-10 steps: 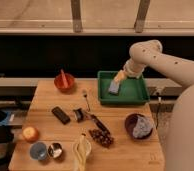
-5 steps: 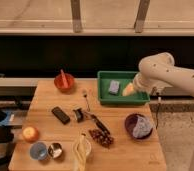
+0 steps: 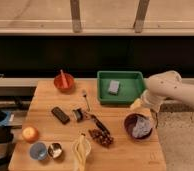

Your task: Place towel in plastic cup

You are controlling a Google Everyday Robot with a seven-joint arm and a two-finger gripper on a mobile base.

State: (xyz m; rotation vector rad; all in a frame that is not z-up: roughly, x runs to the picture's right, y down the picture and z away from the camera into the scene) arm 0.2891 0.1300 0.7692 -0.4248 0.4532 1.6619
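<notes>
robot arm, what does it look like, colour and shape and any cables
The arm is thick, smooth and rounded, with a white-to-cream shell. What looks like a thin dark cable hangs below it. The gripper, at the near right corner of the green tray, is pale yellowish. Small dark dots show on the shell.

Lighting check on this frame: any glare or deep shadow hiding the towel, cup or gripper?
Camera view: warm, even light across the table; the wall behind it is dark; a small glint on the metal cup; no glare on the towel in the bowl or on the plastic cup; the gripper, just above the bowl, is lit.
</notes>
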